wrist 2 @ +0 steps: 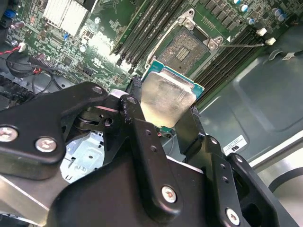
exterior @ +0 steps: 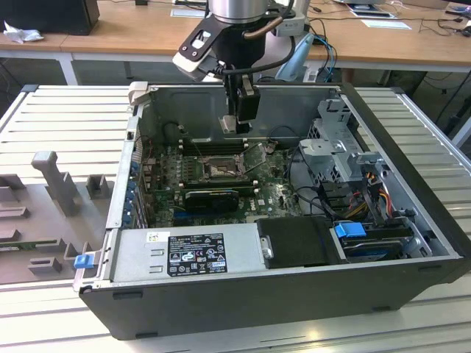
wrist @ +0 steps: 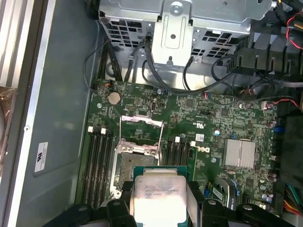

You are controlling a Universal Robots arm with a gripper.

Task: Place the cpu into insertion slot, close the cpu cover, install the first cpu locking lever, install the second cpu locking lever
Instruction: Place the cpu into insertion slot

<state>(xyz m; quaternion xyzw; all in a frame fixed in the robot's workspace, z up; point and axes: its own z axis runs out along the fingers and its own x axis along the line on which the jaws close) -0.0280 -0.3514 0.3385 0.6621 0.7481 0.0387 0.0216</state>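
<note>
My gripper point(exterior: 237, 126) hangs inside the open computer case, shut on the cpu point(exterior: 235, 123) by two opposite edges. In both wrist views the cpu point(wrist 2: 168, 101) point(wrist: 158, 196) shows its pale silver top between the black fingers point(wrist 2: 194, 124). It is held above the motherboard, apart from it. The insertion slot point(wrist: 130, 168) point(wrist 2: 187, 47) point(exterior: 221, 170) lies open just beyond the cpu, its dark square bed uncovered. The cpu cover point(wrist: 141, 124) stands swung up at the slot's far edge. A thin wire lever point(wrist 2: 246, 45) sticks out beside the slot.
Long black RAM slots point(wrist: 97, 163) flank the socket on both sides. A metal drive cage point(wrist: 182, 28) with cables rises behind the board, and a finned heatsink point(wrist: 239, 153) sits to one side. The power supply point(exterior: 188, 254) fills the case's near end.
</note>
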